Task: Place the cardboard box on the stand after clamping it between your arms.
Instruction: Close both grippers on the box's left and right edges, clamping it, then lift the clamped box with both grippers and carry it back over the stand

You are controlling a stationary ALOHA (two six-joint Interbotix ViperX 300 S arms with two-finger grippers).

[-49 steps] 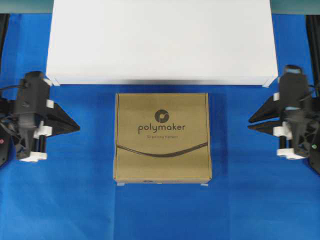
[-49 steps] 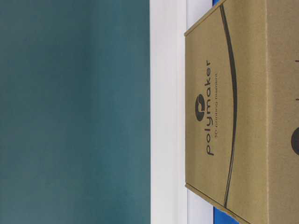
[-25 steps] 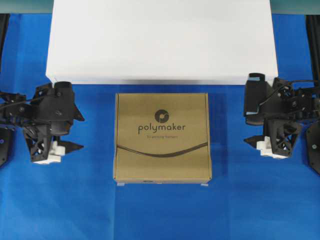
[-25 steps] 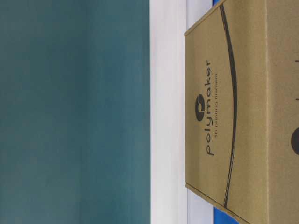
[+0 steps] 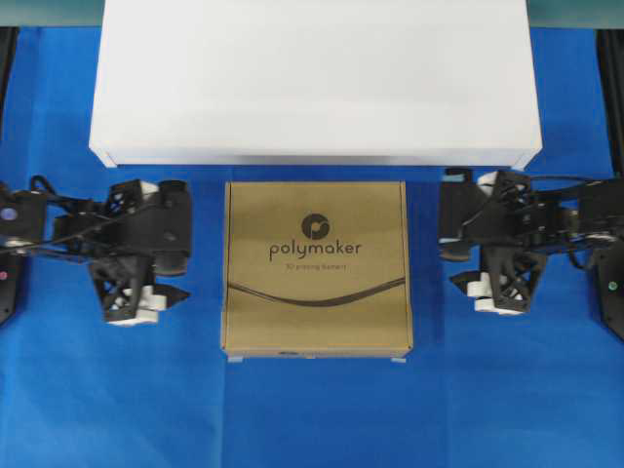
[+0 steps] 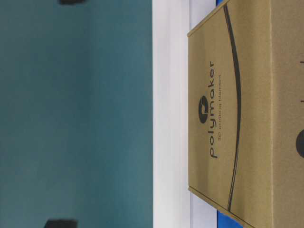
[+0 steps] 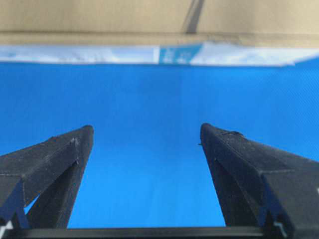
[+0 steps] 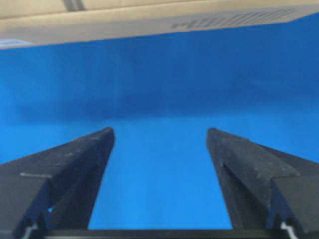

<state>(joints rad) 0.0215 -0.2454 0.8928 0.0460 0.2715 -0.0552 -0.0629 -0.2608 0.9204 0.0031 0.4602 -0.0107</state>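
there, flat square cardboard box (image 5: 317, 268)

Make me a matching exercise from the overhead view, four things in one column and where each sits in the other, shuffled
Things:
1. flat brown cardboard box with the dark polymaker logo
2. wide white rectangular stand
3. black left gripper, jaws open
4. black right gripper, jaws open

Places:
A. on the blue cloth to the right of the box, apart from it
B. at the top of the view, beyond the box
C. centre of the blue cloth
D. on the blue cloth to the left of the box, apart from it

Pairs: 1-C, 2-B, 3-D, 4-A
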